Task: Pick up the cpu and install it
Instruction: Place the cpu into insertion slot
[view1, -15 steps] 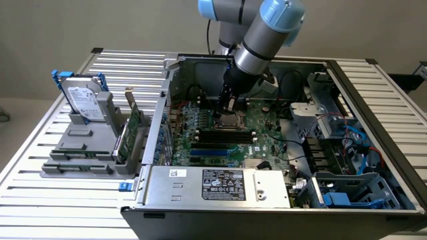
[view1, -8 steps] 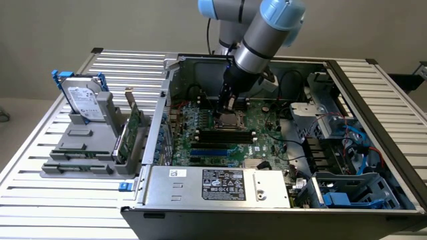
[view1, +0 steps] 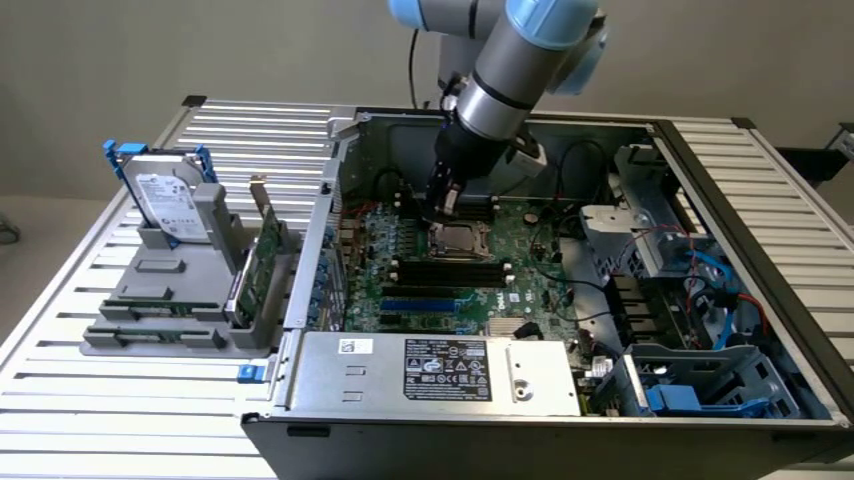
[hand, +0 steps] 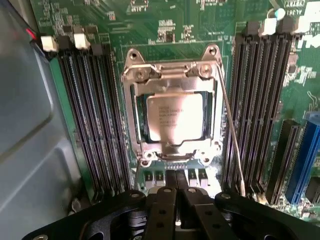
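1. The open grey metal computer case (view1: 324, 200) lies on its side on the slatted silver counter (view1: 107, 420). It holds a green motherboard (view1: 534, 262), a silver power supply box with a printed label (view1: 441, 370) near the frame's lower centre, and blue cables (view1: 727, 300) in the drive bays on the exterior view's right.
2. The small flat square cpu with a silvery metal top (hand: 175, 117) sits inside the square shiny metal socket frame (hand: 172, 75), roughly mid-frame in the exterior view (view1: 458, 238). The frame surrounds it on all sides.
3. A grey plastic rack (view1: 167, 300) on the exterior view's left holds an upright labelled silver hard drive in a blue-handled bracket (view1: 167, 195) and thin green cards standing on edge (view1: 267, 260).
4. My jaws are together with nothing between them, hanging just above the socket's edge, apart from the cpu.
5. My silver-and-blue arm (view1: 514, 70) covers the board behind the socket.
6. A thin metal lever rod (hand: 230, 130) runs along one side of the socket; I cannot tell whether it is latched.
7. The cpu's printed text is too faint to read.
8. Long black ribbed memory slots (hand: 90, 115) flank the socket on both sides, and a smooth grey case panel (hand: 30, 125) lies beyond one bank.
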